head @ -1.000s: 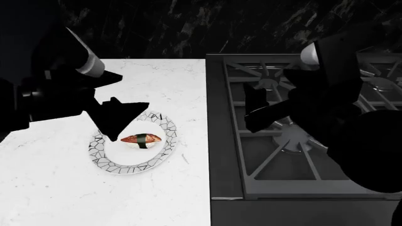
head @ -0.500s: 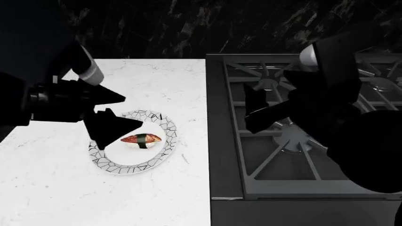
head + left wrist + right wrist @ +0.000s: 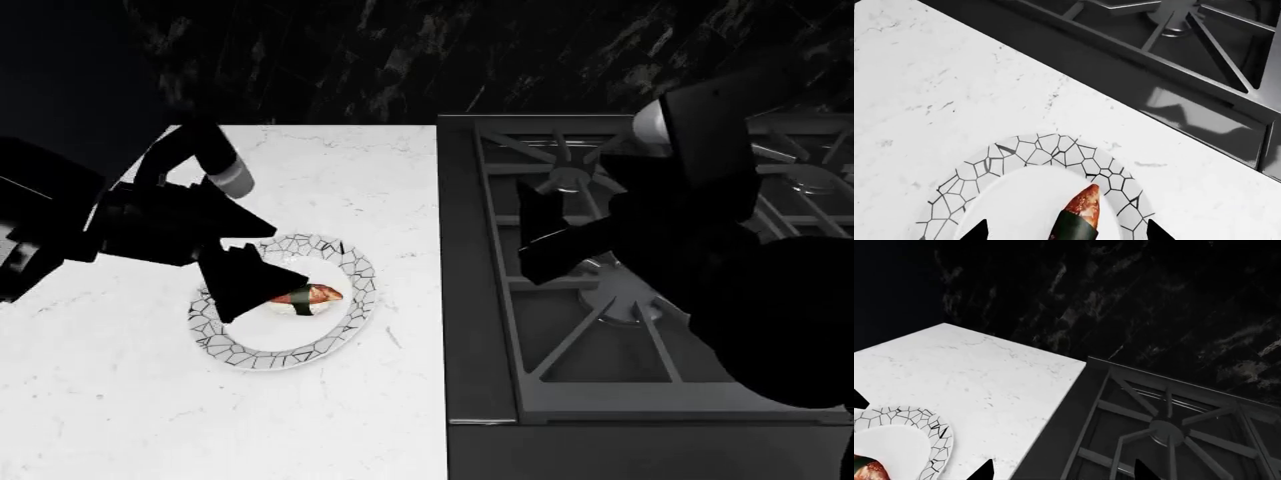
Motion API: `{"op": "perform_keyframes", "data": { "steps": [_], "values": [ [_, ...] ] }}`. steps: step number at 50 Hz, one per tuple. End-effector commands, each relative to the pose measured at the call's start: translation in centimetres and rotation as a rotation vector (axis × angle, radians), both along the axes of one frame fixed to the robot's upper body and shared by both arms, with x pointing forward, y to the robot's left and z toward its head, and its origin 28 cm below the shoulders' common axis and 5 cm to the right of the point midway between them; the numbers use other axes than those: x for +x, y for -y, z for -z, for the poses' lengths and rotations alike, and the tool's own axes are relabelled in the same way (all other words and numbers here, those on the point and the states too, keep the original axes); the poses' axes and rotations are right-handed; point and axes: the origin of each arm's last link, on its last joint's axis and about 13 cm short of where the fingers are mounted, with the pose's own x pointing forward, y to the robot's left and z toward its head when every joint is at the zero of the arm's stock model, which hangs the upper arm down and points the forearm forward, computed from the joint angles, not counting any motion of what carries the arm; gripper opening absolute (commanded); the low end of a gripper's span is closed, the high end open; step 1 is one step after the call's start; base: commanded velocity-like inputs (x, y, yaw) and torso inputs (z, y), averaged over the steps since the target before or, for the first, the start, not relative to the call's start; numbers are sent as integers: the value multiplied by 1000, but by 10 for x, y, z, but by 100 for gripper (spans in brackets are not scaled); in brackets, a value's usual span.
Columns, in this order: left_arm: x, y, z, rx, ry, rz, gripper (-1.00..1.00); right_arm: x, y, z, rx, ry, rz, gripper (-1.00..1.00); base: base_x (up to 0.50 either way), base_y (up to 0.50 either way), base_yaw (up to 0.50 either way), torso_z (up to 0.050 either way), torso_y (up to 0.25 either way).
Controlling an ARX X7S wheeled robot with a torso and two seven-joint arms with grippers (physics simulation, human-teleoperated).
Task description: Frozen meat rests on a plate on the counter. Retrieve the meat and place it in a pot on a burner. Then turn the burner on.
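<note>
Meat [image 3: 308,296] on plate [image 3: 340,335], plate on white table [image 3: 107,400] beside stove [image 3: 601,330], left pincer [image 3: 274,270] spread wide astride the meat, right pincer [image 3: 541,240] released above a burner [image 3: 627,300].

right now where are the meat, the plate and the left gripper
meat [image 3: 318,294], head view, its exposed red-orange end
plate [image 3: 350,262], head view, patterned rim at its far right
left gripper [image 3: 1062,231], left wrist view, midway between its two fingertips
</note>
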Motion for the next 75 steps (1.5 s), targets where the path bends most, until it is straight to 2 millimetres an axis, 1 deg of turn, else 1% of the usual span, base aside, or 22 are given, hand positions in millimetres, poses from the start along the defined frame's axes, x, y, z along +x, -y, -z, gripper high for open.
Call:
{"op": "perform_keyframes", "data": {
  "steps": [1, 11, 19, 36, 53, 75],
  "values": [
    [16, 2, -3, 88, -24, 8, 100, 3, 1, 3, 8, -9, 8, 100, 0, 0, 0, 0, 0],
    [24, 3, -6, 141, -23, 34, 100, 5, 2, 4, 10, -16, 9, 100, 0, 0, 0, 0, 0],
    [27, 5, -2, 175, -38, 55, 100, 4, 2, 5, 13, -17, 11, 100, 0, 0, 0, 0, 0],
    [33, 14, 0, 179, -45, 119, 100, 5, 2, 6, 14, -25, 12, 100, 0, 0, 0, 0, 0],
    [39, 18, 8, 183, -69, 141, 100, 8, 2, 8, 15, -30, 14, 100, 0, 0, 0, 0, 0],
    [41, 23, 21, 222, -109, 163, 100, 8, 3, 10, 22, -30, 13, 100, 0, 0, 0, 0, 0]
  ]
}}
